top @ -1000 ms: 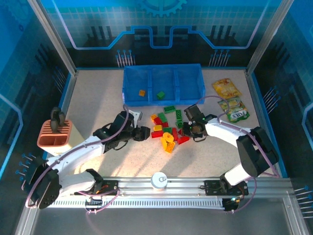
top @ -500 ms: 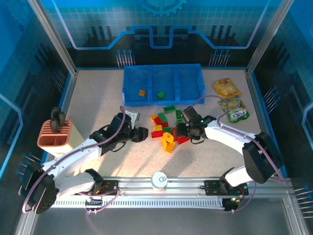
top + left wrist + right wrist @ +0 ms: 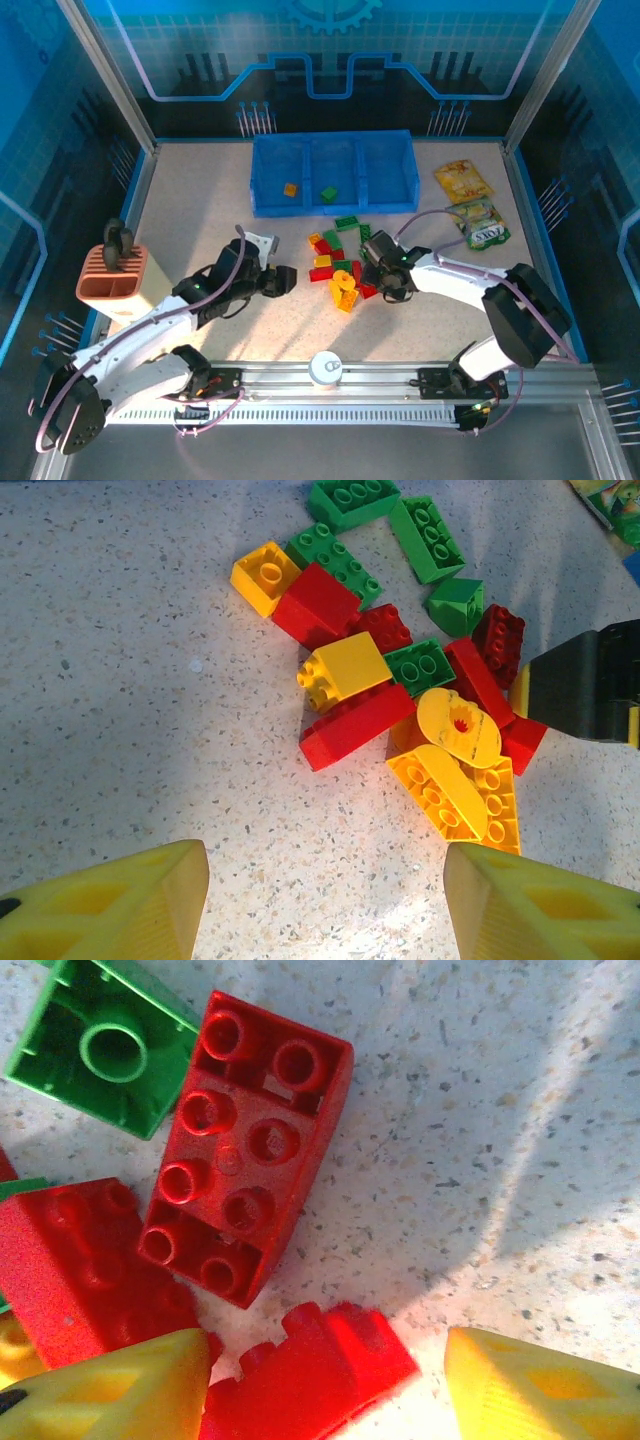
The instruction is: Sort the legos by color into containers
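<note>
The legos lie heaped on the table in front of the blue tray; in the left wrist view they are red, green and yellow bricks. One orange brick lies in the tray's left compartment and one green brick in the middle one. My left gripper is open over bare table, left of the heap. My right gripper is at the heap's right edge, open, with a small red brick between its fingers. A red brick and an upturned green one lie just ahead.
Two snack packets lie at the right, near the tray. An orange ribbed holder stands at the left edge. A white round knob sits on the front rail.
My right gripper has moved a little toward the front at the right side of the heap. My left gripper has drawn back a little toward the near left.
</note>
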You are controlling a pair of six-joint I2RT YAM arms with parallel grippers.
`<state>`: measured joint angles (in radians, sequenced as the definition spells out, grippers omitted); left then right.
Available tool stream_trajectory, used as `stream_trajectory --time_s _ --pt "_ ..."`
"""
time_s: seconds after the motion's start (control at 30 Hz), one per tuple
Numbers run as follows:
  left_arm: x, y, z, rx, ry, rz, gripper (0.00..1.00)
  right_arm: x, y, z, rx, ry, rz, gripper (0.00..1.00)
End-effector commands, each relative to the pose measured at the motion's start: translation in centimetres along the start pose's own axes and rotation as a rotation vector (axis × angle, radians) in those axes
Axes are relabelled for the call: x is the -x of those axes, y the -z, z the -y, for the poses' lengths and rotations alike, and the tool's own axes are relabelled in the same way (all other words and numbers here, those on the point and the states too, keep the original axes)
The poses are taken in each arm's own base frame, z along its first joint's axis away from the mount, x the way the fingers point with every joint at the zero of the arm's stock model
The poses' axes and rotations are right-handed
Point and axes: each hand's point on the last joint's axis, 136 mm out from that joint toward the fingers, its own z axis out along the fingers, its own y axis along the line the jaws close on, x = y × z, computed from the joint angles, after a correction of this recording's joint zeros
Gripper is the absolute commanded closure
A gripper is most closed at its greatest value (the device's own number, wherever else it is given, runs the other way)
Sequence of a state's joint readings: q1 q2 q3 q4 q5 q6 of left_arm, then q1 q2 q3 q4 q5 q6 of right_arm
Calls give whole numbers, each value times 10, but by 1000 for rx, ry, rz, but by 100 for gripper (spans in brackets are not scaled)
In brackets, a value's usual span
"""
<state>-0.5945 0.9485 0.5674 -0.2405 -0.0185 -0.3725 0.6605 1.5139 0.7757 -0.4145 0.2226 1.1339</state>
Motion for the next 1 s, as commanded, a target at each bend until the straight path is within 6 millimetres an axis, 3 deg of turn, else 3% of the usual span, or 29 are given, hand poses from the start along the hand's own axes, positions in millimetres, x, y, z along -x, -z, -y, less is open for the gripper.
stream_trajectory --time_s 0.0,0.37,0.63,0.73,0.77,0.97 --pt "-4 4 -9 32 30 4 35 -8 -8 -9 23 -53 -24 38" --pt "0 5 -7 28 34 22 35 -4 10 -1 8 -66 32 67" --pt "1 9 -6 27 33 22 35 13 30 -7 15 -20 96 69" --pt "2 12 -5 20 34 28 35 38 48 -10 8 20 155 69" --pt "3 12 -4 17 33 30 35 56 62 -22 39 31 193 69" --pt "3 14 4 -23 52 25 35 164 107 -41 24 84 363 69"
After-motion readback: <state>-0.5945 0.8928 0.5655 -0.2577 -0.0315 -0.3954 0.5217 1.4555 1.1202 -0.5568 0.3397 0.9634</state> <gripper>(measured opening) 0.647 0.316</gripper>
